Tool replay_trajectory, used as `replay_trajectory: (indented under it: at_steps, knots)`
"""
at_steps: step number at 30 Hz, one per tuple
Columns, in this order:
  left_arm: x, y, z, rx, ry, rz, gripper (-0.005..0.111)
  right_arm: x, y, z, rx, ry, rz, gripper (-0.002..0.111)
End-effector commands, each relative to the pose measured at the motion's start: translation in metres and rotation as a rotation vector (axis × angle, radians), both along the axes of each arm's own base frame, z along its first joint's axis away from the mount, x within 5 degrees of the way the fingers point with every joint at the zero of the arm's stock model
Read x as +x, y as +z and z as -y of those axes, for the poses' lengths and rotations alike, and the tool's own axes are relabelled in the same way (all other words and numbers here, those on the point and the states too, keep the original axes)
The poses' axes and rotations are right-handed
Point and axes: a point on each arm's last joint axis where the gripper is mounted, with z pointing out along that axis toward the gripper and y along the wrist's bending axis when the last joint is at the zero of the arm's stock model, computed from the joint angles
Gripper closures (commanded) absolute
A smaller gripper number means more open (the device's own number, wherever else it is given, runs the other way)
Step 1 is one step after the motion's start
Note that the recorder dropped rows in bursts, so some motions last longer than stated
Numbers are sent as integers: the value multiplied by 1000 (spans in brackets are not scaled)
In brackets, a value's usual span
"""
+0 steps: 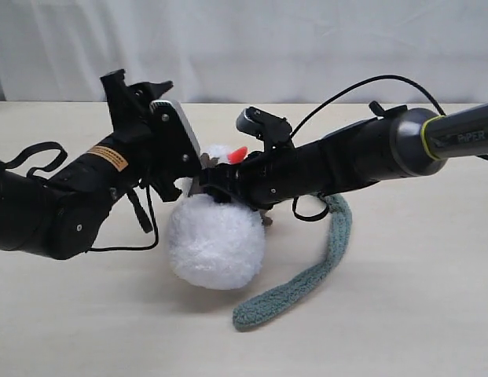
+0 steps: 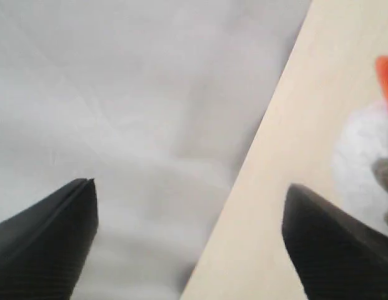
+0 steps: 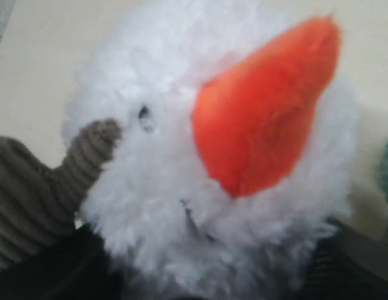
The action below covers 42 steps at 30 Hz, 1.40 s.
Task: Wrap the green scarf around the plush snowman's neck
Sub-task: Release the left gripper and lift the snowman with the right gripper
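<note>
While plush snowman (image 1: 216,239) nose (image 1: 238,153) points up, green scarf (image 1: 302,284) runs toward the camera

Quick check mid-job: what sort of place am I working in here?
Probably a lab or test bench rather than a home: a pale tabletop, a plain white curtain as backdrop, and a plush snowman and green scarf set out like props.

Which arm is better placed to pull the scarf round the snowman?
Probably left: the right gripper is holding the snowman, the scarf trailing beneath that arm. The left gripper is open, empty, aimed aside.
</note>
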Motion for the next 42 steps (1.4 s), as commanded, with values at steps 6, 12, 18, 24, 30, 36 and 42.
replay_trajectory:
  at_steps: [6,12,18,24,30,36,42]
  knots:
    - [-12,25,-13,-368,239,-231,27,20,30,6,-111,-37,215,104]
    - [-21,38,-12,-647,249,-670,27,30,55,4,-102,-51,305,104]
    - [-21,28,-31,-701,334,-882,27,33,73,10,-179,-56,424,104]
    - [-19,25,-34,-660,326,-839,28,34,91,18,-273,-71,540,104]
    - [-18,16,-52,-737,423,-646,56,33,100,20,-311,-35,599,104]
    - [-35,6,-78,-1112,306,-464,80,20,118,3,-382,8,713,104]
    - [-47,6,-92,-1110,-37,-609,84,2,145,-42,-312,78,806,104]
